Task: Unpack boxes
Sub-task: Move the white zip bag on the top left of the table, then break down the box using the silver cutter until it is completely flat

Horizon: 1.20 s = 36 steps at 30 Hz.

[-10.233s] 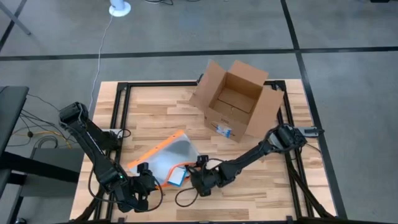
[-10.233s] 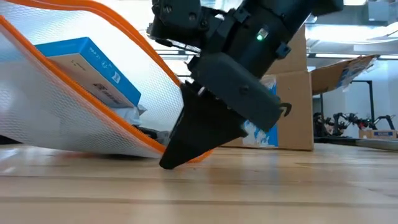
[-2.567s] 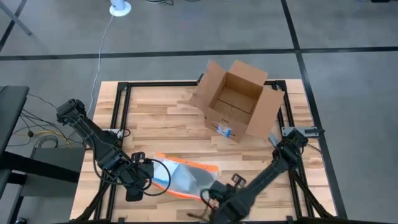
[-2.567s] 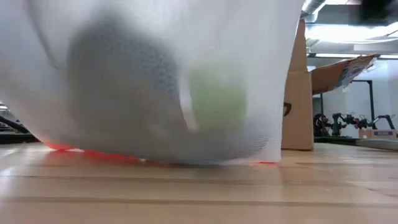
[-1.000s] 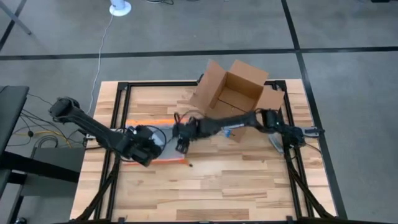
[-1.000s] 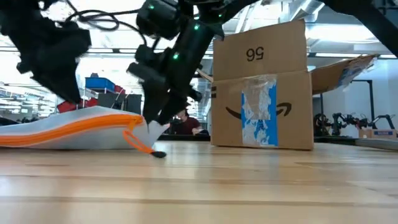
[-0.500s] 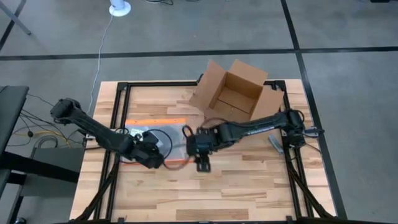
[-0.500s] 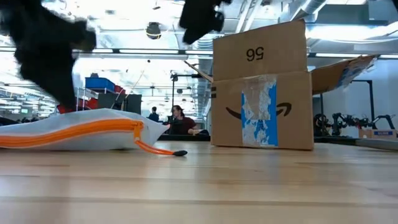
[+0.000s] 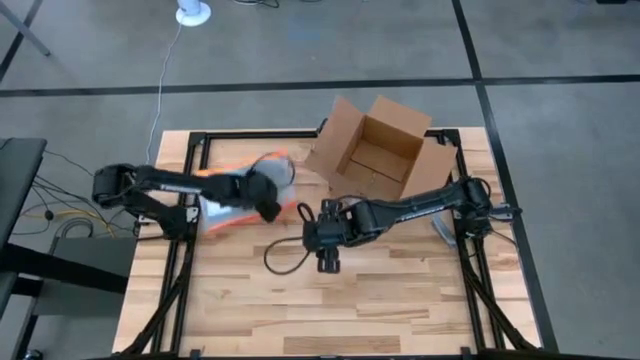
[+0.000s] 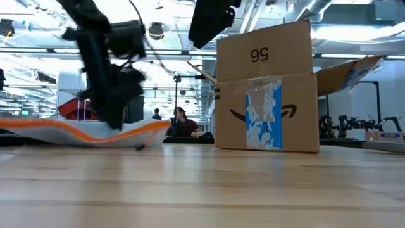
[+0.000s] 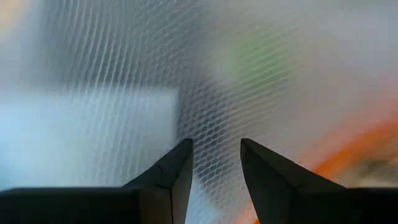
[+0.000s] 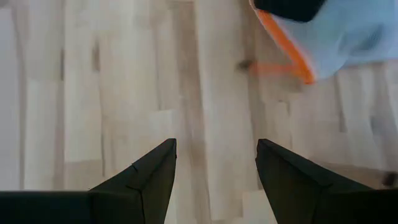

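The left gripper's fingers are apart, empty, over one orange-edged clear pouch at the worktop's left-centre; the right gripper's fingers are spread, empty, above bare planks mid-worktop. One open cardboard box stands at the far right. A person sits in the room behind.

I read "56" up high on the brown box, upside down | black curved smile mark lower, partly under blue-and-white tape | tape words too blurry for me
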{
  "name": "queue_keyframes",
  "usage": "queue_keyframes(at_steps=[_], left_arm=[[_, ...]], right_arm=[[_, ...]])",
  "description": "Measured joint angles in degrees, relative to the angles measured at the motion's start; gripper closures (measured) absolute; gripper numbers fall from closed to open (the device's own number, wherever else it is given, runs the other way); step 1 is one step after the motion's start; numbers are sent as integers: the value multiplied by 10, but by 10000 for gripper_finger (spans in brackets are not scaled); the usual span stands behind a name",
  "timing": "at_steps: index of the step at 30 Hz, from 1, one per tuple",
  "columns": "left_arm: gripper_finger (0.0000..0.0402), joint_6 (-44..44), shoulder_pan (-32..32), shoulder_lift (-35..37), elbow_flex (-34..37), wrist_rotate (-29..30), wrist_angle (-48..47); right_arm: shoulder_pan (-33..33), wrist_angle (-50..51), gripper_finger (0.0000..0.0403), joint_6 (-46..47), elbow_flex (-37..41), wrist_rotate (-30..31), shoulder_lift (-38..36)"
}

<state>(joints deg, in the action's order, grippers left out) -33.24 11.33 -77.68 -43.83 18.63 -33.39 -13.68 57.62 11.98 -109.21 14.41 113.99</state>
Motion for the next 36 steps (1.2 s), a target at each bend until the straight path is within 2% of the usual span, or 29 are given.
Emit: queue_keyframes(at_steps=[4,8,14,18,26,31,34,36], left_arm=[[281,161,-14,51,-67,-58,-27],[281,294,-57,91,-150,-68,-27],[279,445,-60,65,-263,-95,50],[265,489,-44,-8,-353,-173,50],[224,575,8,-197,-541,-247,-43],[215,593,24,-301,-640,-309,-126],[215,600,19,-354,-670,-316,-178],[222,602,11,-385,-676,-294,-194]], right_arm=[[-5,9,198,3,0,0,-51],[-21,22,198,4,0,13,-109],[-38,84,198,75,0,96,-191],[-46,140,198,144,0,117,-225],[-99,226,198,252,0,143,-244],[-142,263,198,320,8,158,-239],[-167,287,198,360,21,164,-237],[-181,304,198,387,30,175,-238]])
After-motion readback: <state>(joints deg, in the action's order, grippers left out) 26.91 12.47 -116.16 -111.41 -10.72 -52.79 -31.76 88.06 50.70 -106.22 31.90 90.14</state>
